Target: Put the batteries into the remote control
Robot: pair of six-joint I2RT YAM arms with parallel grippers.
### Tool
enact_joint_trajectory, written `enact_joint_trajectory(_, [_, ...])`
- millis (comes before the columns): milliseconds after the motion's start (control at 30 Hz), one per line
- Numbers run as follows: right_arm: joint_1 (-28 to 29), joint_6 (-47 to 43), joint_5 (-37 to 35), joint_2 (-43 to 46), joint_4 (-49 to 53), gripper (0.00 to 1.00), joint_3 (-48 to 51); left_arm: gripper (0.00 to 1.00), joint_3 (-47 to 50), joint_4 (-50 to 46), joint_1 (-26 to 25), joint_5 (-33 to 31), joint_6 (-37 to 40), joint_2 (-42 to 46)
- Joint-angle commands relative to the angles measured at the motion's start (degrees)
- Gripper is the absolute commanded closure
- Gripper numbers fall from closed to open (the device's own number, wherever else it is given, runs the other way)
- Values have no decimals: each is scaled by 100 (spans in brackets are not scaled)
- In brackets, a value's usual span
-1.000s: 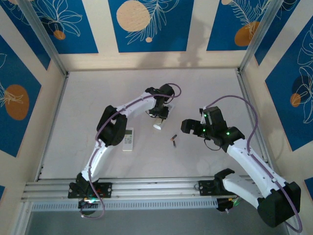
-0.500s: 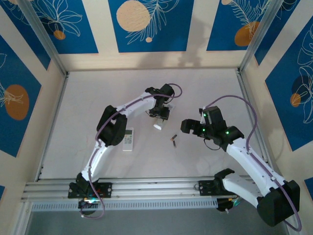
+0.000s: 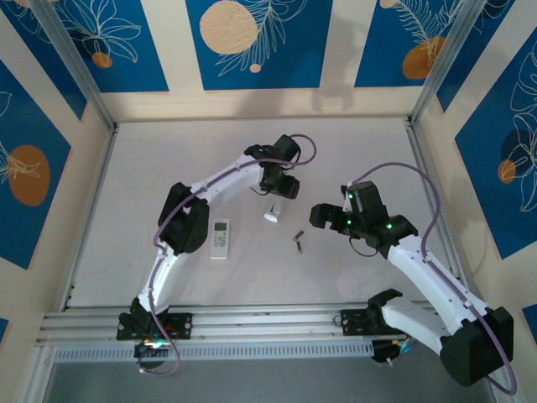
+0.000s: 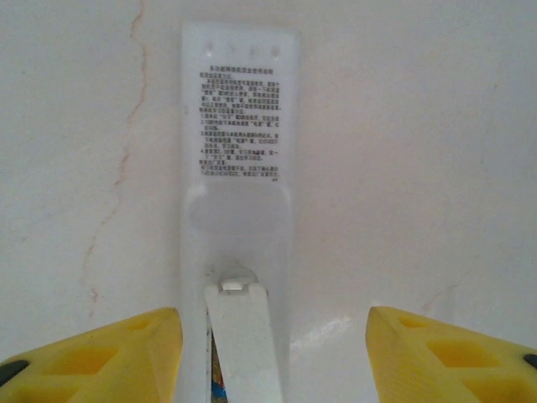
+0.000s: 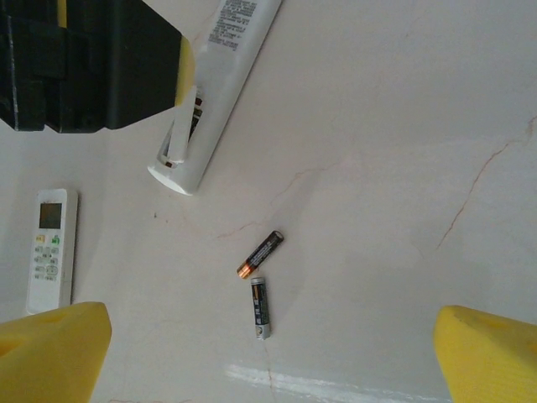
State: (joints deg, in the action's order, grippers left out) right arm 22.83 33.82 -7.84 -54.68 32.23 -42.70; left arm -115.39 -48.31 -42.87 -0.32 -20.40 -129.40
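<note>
A white remote control [image 4: 239,126] lies back up on the table, its printed label facing me and its battery cover [image 4: 245,336] lifted askew over the compartment. My left gripper [image 4: 273,357] is open, one yellow finger on each side of the remote's near end, gripping nothing. In the top view this gripper [image 3: 281,191] hangs just beyond the remote [image 3: 272,216]. Two batteries [image 5: 260,253] [image 5: 259,307] lie loose on the table near each other, right of the remote [image 5: 214,92]. My right gripper [image 5: 273,361] is wide open above them, empty, and sits right of the batteries [image 3: 297,241] in the top view [image 3: 317,217].
A second white remote [image 3: 220,238] lies face up, buttons and screen showing, to the left of the batteries, also seen at the left edge of the right wrist view [image 5: 49,248]. Walls enclose the table on three sides.
My left gripper has opened, let go of the remote and drawn back toward the far side. The remote stays on the table. The right arm has not moved.
</note>
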Motion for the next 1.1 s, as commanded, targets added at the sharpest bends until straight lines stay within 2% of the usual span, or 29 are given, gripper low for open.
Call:
enact_joint_trajectory(0, [-33,82,129,-16,45,2,-178,39,169,10,-40,-191,132,122])
enact_joint_trajectory(133, [-33,115,124,-17,47,2,-156,40,155,-47,-45,-63,220,-3])
enact_joint_trajectory(233, [-27,141,138,-20,39,1,-153,50,-1,-284,-38,-162,230,-157])
enact_joint_trajectory(333, [-33,152,142,-42,30,2,-161,55,-17,-310,-46,17,197,-252])
enact_joint_trajectory(667, [-28,155,164,-63,108,2,-248,56,-18,-291,-40,118,124,-454])
enact_joint_trajectory(867, [-32,177,150,-53,117,2,-224,65,-24,-275,-37,266,149,-543])
enact_joint_trajectory(1067, [-29,168,133,-54,159,2,-207,68,-62,-293,-38,251,140,-638])
